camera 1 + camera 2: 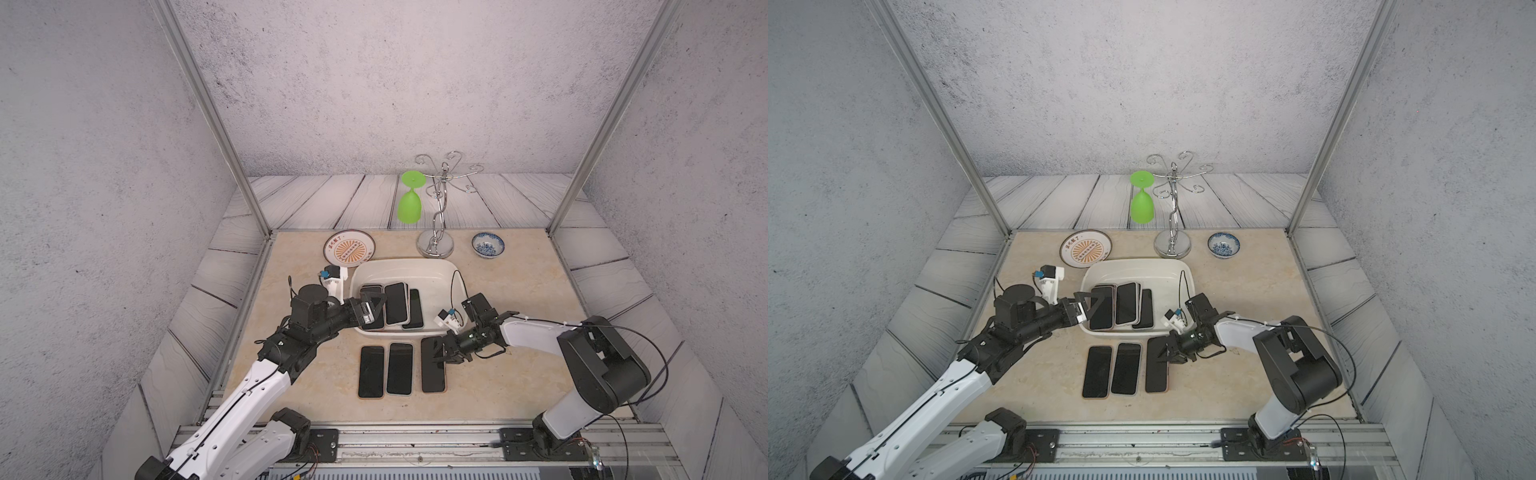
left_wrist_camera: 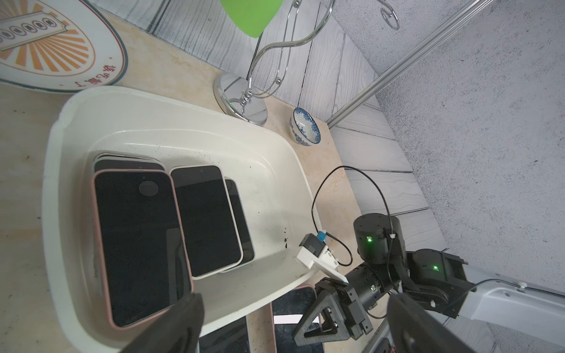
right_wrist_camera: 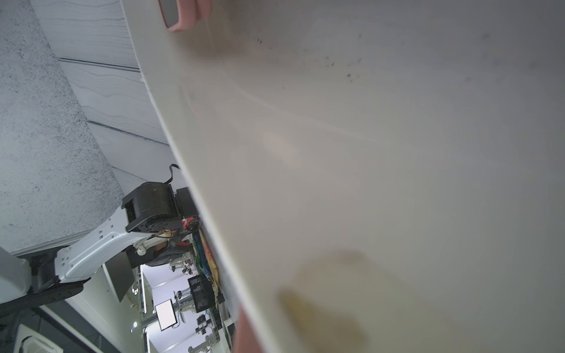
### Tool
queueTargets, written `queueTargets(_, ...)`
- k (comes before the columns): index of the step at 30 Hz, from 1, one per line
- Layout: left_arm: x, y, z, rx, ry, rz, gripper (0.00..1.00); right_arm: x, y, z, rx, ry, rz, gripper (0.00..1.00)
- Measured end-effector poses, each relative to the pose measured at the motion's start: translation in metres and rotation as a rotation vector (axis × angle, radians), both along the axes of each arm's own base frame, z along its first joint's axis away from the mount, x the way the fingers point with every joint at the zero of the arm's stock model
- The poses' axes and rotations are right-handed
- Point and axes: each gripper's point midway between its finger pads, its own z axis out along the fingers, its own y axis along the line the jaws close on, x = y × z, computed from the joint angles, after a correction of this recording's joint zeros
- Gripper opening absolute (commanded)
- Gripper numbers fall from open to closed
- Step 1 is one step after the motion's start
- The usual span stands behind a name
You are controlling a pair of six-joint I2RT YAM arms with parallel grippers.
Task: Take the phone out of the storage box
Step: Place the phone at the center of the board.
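Beige marbled bench [image 1: 519,291] inside grey-walled booth, plank-patterned panels around. Near front edge, centre: row of three phones [image 1: 400,369] lying flat, screens up, side by side, lengthwise front to back. Right gripper [image 1: 441,353] low over far end of rightmost phone [image 1: 433,376] of that row, jaws closed; pinching that phone or only resting on it, cannot tell. Mid-bench, just beyond the row: storage box [image 1: 407,261], white, open-topped. Inside, toward its left and near walls: pink-cased phone [image 2: 137,244] atop a small stack, white-cased phone [image 2: 204,220] just beside it, overlapping a third phone [image 2: 243,226] on its right. All screens dark. Left gripper [image 1: 375,305] extended over box's left near corner, above pink-cased phone, jaws spread wide, holding nothing. Along far edge, left to right: orange-patterned plate [image 1: 349,248], chrome stand [image 1: 435,247] with green glass [image 1: 410,203] hung inverted, blue-patterned bowl [image 1: 488,244]. Plate just beside box's far left corner; stand base just beside its far rim.
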Motion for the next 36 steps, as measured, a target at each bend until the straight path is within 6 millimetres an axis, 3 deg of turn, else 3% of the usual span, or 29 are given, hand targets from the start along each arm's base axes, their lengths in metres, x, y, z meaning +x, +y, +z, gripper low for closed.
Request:
queueTargets(7,-0.001,0.0,-0.001,0.001,0.001,0.0,1.0,-0.018,-0.023,0.014,-0.059,-0.025,-0.089,0.0)
queueTargets(10,-0.002,0.001,-0.004,0.002,0.004,0.001,1.0,-0.025,-0.026,0.009,-0.07,0.001,-0.089,0.0)
queueTargets(19,-0.006,0.006,-0.004,0.008,-0.004,0.016,1.0,0.009,-0.004,-0.008,0.005,-0.066,-0.075,0.0)
queueTargets(30,-0.007,0.007,-0.01,0.018,0.004,0.018,1.0,0.005,-0.001,-0.007,0.028,-0.075,-0.062,0.0)
queueTargets(36,-0.007,0.008,-0.013,0.023,0.011,0.018,1.0,0.014,0.006,-0.011,0.046,-0.088,-0.041,0.32)
